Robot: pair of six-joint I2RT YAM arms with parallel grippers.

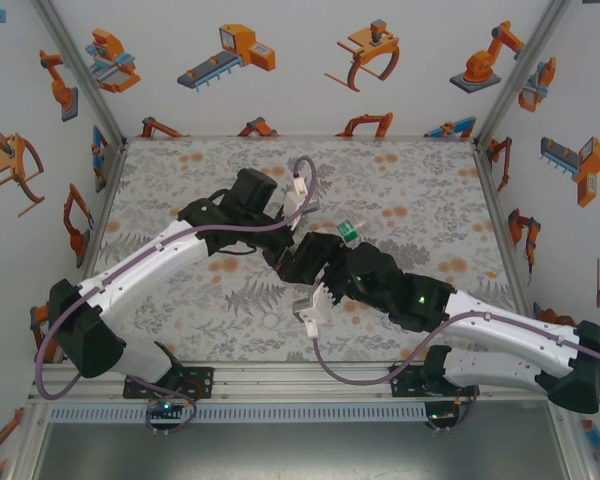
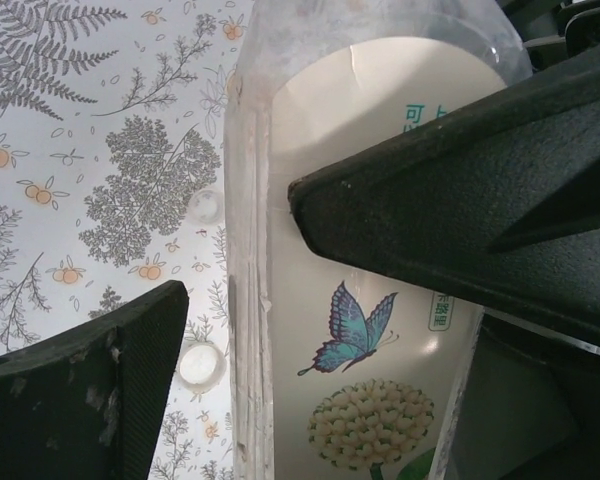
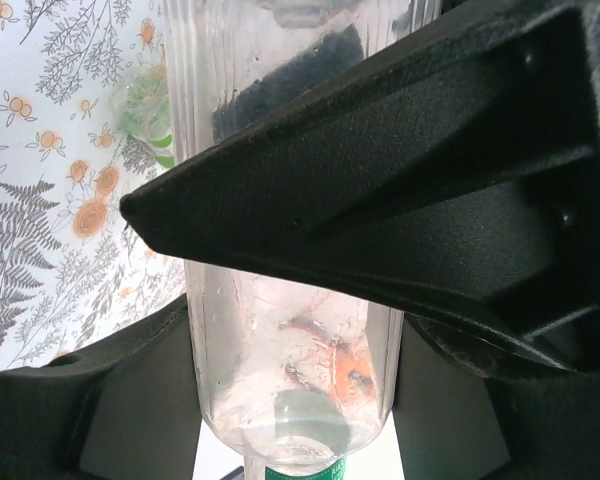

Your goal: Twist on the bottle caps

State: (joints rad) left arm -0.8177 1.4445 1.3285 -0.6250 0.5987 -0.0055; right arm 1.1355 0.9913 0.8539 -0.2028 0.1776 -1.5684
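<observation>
My right gripper (image 3: pixel 290 340) (image 1: pixel 320 262) is shut on a clear ribbed bottle (image 3: pixel 280 290), both fingers pressed to its sides; a green label band (image 3: pixel 310 470) shows at the bottle's lower end. My left gripper (image 2: pixel 235 245) (image 1: pixel 285 215) is open around a clear bottle with a butterfly-and-flower label (image 2: pixel 360 330); the left finger (image 2: pixel 110 390) stands apart from it. A white bottle cap (image 2: pixel 201 362) lies on the table beside that finger. A green-tinted bottle (image 3: pixel 145 115) lies on the table behind. Between the two wrists something green (image 1: pixel 348 233) shows.
The floral table cover (image 1: pixel 420 200) runs out to white walls with orange robot prints at the back and both sides. Both arms meet at the table's middle, with purple cables (image 1: pixel 305 165) looping over them. A small clear round thing (image 2: pixel 204 207) lies on the cover.
</observation>
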